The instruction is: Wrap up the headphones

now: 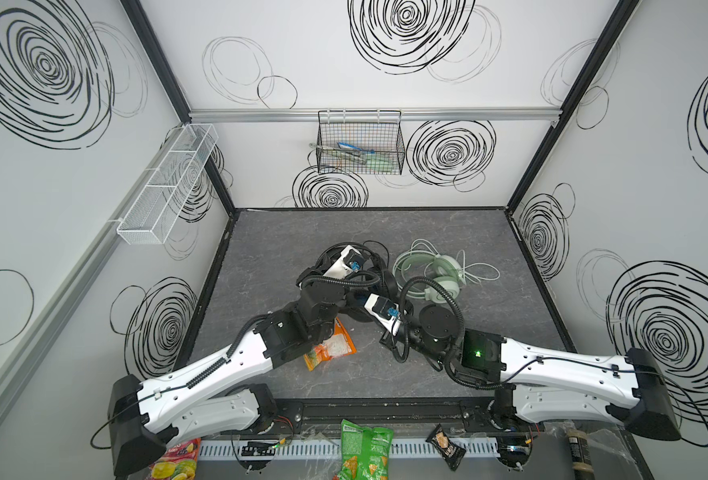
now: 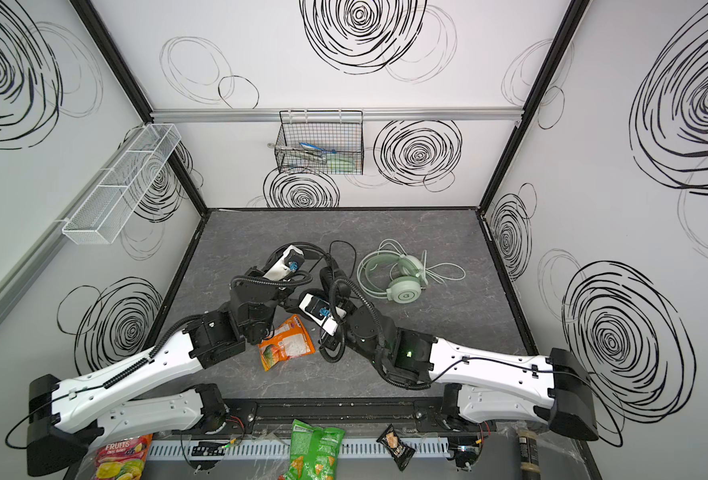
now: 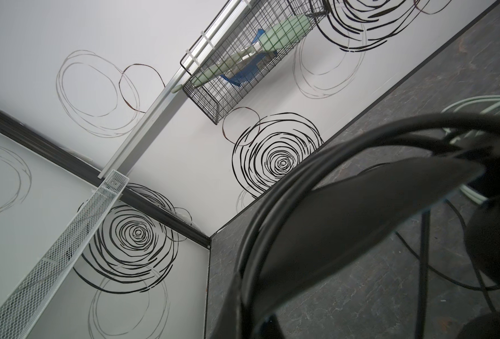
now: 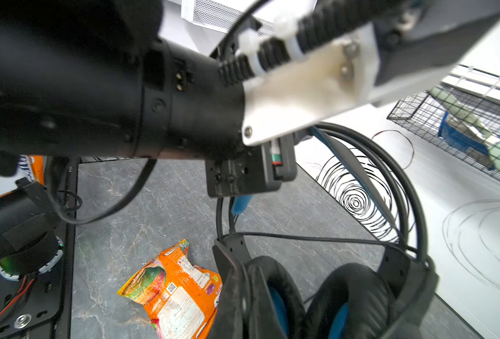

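The black headphones (image 4: 357, 293) with blue inner earcups hang between my two grippers at the middle of the table (image 1: 447, 374); both top views show only parts of them (image 1: 386, 279) (image 2: 328, 272). My right gripper (image 4: 245, 301) is shut on the yoke beside one earcup. My left gripper (image 4: 237, 208) is shut on the black headband. In the left wrist view the black headband (image 3: 360, 211) and coils of cable fill the foreground and hide the jaws. The mint-green headphones (image 1: 441, 270) (image 2: 406, 291) lie to the right on the table, whitish cable spread beside them.
An orange snack packet (image 1: 331, 345) (image 4: 175, 290) lies on the table below the left wrist. A black wire basket (image 1: 360, 143) hangs on the back wall and a white mesh shelf (image 1: 165, 187) on the left wall. Snack bags (image 1: 362, 453) lie on the front ledge.
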Tool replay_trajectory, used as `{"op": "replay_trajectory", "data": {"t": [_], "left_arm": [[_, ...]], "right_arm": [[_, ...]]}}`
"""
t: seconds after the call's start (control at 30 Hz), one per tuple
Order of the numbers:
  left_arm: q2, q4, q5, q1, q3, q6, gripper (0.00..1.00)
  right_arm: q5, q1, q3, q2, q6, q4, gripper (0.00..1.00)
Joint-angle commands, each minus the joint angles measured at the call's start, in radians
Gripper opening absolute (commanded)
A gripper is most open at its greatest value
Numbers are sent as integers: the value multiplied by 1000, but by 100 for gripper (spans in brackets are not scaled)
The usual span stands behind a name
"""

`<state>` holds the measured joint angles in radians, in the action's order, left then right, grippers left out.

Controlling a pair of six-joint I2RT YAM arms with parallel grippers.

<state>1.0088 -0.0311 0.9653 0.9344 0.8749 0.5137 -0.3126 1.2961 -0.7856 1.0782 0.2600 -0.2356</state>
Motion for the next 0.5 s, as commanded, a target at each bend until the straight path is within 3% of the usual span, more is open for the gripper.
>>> {"op": "replay_trajectory", "data": {"t": [0.0,0.13,0.27,0.47], "left_arm": [[-39,34,47,-21,-11,42,0],[-42,75,104,-21,-15,91,0],[-1,268,218,21,-76,323,0],[-24,184,162,23,-56,273,0]], "right_arm": [[-112,8,-39,-72,34,3,1],[-166,9,-49,-89,74,81,2],[-227,14,-66,-81,95,137,2],[-311,16,-67,-89,126,161,4]]}}
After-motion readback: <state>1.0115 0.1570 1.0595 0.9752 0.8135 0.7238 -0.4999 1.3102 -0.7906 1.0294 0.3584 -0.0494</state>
